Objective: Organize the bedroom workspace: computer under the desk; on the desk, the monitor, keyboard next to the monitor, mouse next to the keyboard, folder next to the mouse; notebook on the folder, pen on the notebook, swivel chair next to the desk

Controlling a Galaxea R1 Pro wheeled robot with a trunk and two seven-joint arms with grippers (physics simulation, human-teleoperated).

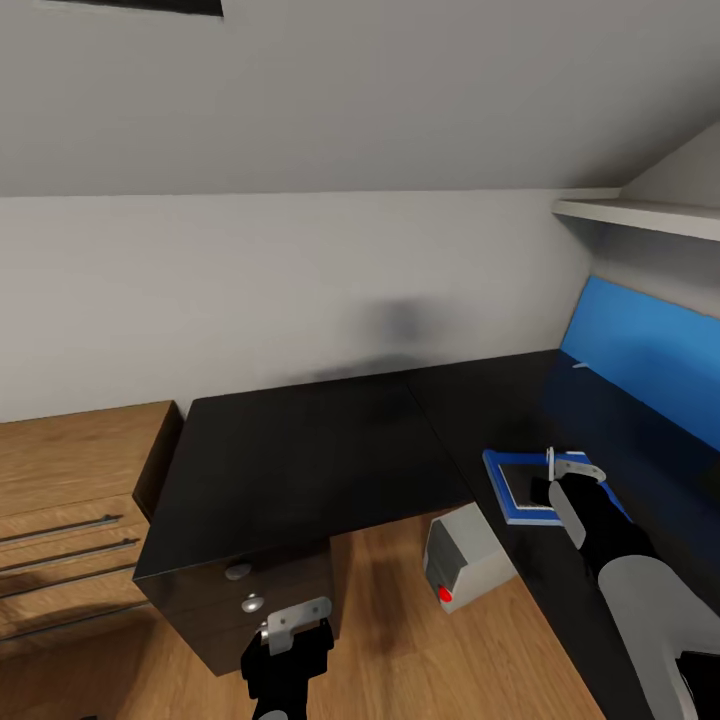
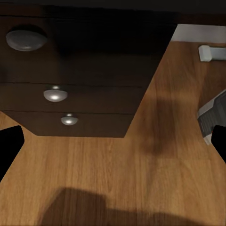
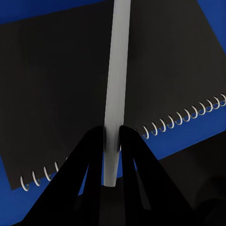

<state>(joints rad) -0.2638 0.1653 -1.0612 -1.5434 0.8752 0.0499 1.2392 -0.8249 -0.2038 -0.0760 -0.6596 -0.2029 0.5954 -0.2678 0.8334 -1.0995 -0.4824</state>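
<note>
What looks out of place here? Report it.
The computer juts out from under the desk onto the floor, not fully tucked. The pen sits clamped in the right gripper. Nothing looks spilled or damaged.

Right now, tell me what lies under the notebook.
The notebook lies on the blue folder, whose edges show around it, on the black desk. The right gripper holds the pen over it. The folder's middle is covered.

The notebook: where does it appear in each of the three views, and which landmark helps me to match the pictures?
Head view: the notebook lies on the blue folder at the right, beside the right gripper.
Left wrist view: it is not in this picture.
Right wrist view: the notebook spreads across the picture, behind the pen.
Shared landmark: the folder's blue border, seen in head and right wrist views.
</note>
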